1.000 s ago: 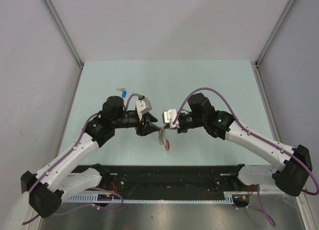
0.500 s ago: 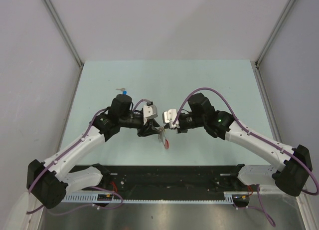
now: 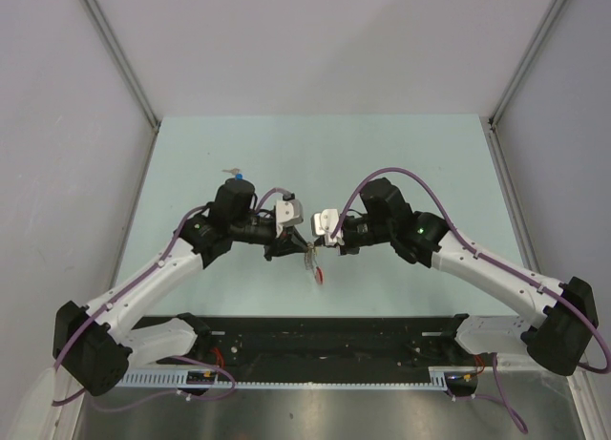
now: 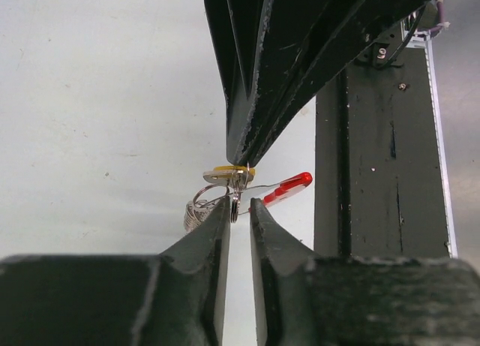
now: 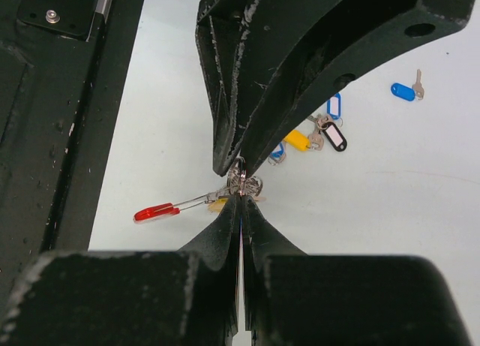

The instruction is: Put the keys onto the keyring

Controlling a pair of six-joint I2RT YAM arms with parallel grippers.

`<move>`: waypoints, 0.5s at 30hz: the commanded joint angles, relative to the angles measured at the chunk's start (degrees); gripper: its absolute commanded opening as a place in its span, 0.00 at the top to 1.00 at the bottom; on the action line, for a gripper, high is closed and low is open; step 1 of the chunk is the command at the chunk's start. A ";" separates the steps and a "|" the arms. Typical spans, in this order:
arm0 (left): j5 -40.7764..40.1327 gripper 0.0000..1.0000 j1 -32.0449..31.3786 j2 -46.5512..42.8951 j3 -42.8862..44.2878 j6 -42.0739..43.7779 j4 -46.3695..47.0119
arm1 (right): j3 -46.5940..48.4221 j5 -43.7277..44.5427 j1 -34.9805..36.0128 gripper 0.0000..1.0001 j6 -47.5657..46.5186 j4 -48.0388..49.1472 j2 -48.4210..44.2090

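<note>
The keyring (image 5: 241, 182) hangs between both grippers above the table, its red plastic arc (image 5: 156, 211) sticking out sideways; it also shows in the top view (image 3: 318, 274). My right gripper (image 5: 241, 197) is shut on its metal loop. My left gripper (image 4: 240, 203) faces it from the other side, jaws a narrow gap apart around a small ring (image 4: 235, 208) that touches one finger. A yellow tag (image 4: 232, 169) hangs on the loop. Several loose keys with blue, yellow (image 5: 296, 139) and dark (image 5: 334, 139) tags lie on the table behind.
A single blue-tagged key (image 5: 405, 91) lies apart, seen in the top view (image 3: 239, 176) beside the left arm's wrist. A black rail (image 4: 375, 158) runs along the table's near edge. Grey walls close the sides and back.
My left arm has swung its wrist toward the right gripper and closed in on the keyring. The right arm has held still with the keyring.
</note>
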 commanded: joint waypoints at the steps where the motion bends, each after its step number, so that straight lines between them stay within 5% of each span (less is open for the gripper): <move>1: 2.15 0.92 -0.50 0.43 2.54 1.10 -0.59 | 0.50 -0.43 0.31 1.00 -0.17 1.10 -1.20; 3: 1.89 1.00 -0.50 0.35 2.54 0.92 -0.59 | 0.50 -0.17 0.22 1.00 -0.17 0.92 -1.29; 8: -0.31 1.00 -0.50 -1.32 1.49 -3.90 2.30 | 0.50 0.18 0.14 1.00 -0.26 0.66 -1.55; 15: -3.03 1.00 -0.50 -9.23 -7.21 -19.27 21.52 | 0.50 1.85 0.05 1.00 -0.17 -0.57 -2.69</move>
